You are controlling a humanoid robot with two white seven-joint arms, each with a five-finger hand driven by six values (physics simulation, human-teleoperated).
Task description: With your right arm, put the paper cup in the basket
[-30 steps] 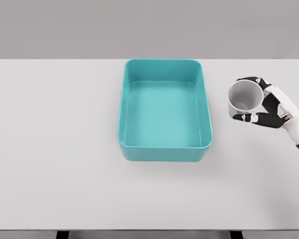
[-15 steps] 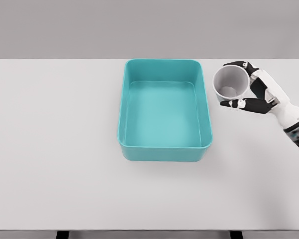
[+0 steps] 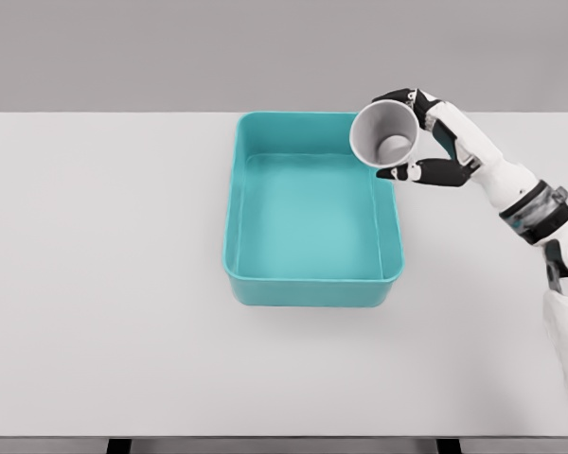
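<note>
Carried up and left since the earlier frames, from over bare table at right to the basket's upper-right corner. Largest first: teal basket at centre frame, open. Next, right hand reaching in from lower right, fingers wrapped round the cup. Cup held tilted, mouth toward camera, overlapping the rim. Basket floor lies lower left of hand.
</note>
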